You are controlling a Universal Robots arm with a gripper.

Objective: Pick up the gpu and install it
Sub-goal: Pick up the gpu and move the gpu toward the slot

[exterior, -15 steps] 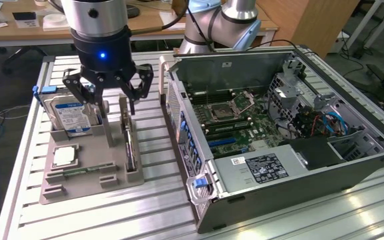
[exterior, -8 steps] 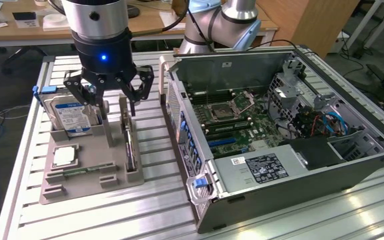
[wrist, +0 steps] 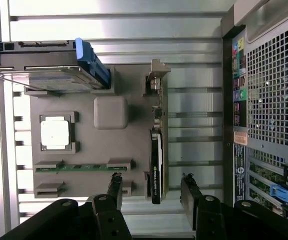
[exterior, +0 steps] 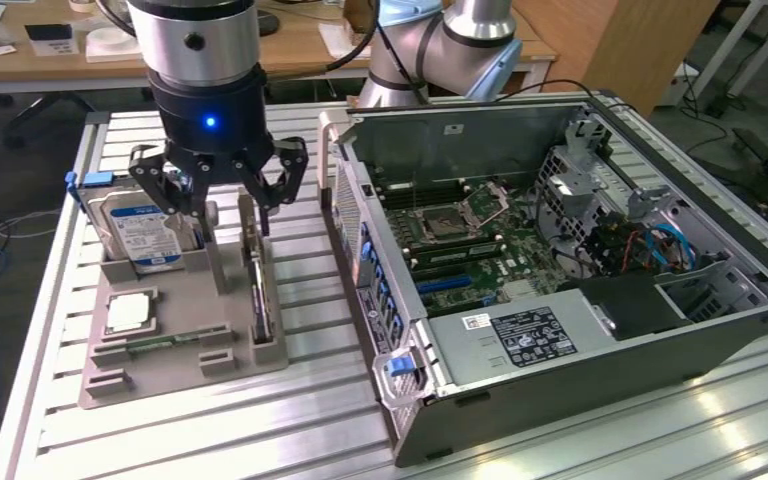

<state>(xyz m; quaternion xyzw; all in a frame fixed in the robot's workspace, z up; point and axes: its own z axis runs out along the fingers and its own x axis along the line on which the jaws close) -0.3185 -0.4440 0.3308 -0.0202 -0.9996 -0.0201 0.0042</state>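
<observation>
Over upright gpu [exterior: 261,290], gripper [exterior: 224,215] spread apart; hard drive [exterior: 144,230], CPU [exterior: 131,312] close alongside

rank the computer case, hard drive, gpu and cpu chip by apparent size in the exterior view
1. computer case
2. hard drive
3. gpu, seen edge-on, so its rank against the drive is unsure
4. cpu chip

The gpu [exterior: 263,300] stands edgewise in the holder [exterior: 181,335] beneath my jaws; the computer case [exterior: 598,375] sits at the exterior view's right.
</observation>
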